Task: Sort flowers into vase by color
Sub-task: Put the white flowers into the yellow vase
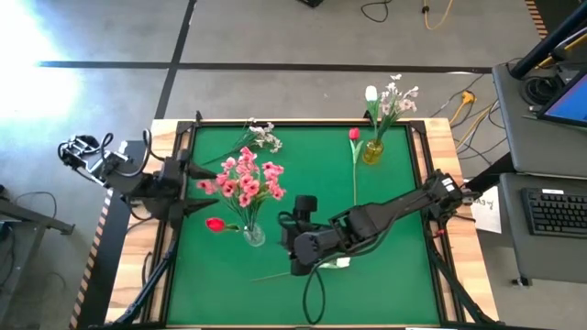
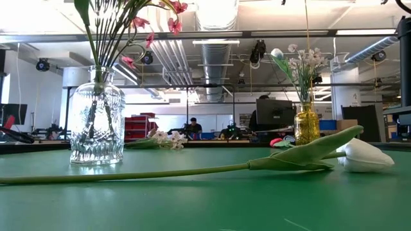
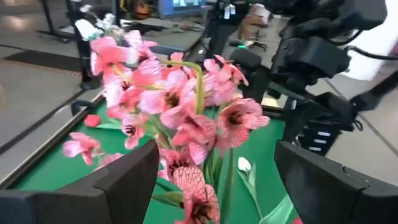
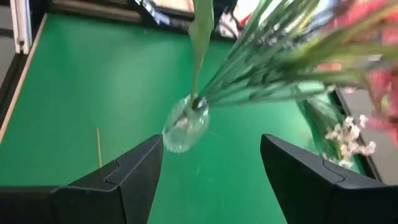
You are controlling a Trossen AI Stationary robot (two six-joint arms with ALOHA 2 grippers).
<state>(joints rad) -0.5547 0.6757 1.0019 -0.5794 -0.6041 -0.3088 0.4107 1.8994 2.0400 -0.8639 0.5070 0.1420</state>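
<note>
A clear glass vase (image 1: 254, 236) (image 2: 96, 125) (image 4: 185, 127) stands on the green table and holds pink blossom sprays (image 1: 246, 179) (image 3: 180, 106). A red tulip (image 1: 215, 224) leans out of it toward the table's left. A yellow vase (image 1: 372, 151) (image 2: 307, 125) at the far right holds white flowers (image 1: 390, 96). A white tulip (image 1: 339, 264) (image 2: 363, 154), a red tulip (image 1: 354, 134) and a white-blossom spray (image 1: 261, 136) lie flat. My left gripper (image 1: 204, 191) (image 3: 214, 155) is open, just left of the pink sprays. My right gripper (image 1: 286, 227) (image 4: 211, 146) is open, right of the clear vase and pointing at it.
The white tulip's long stem (image 1: 275, 275) (image 2: 128, 173) runs along the near side of the table, under my right arm (image 1: 385, 213). The red tulip's stem (image 1: 355, 179) lies near the yellow vase. Raised frame rails (image 1: 183, 156) border the green mat. A person sits in the room beyond the table.
</note>
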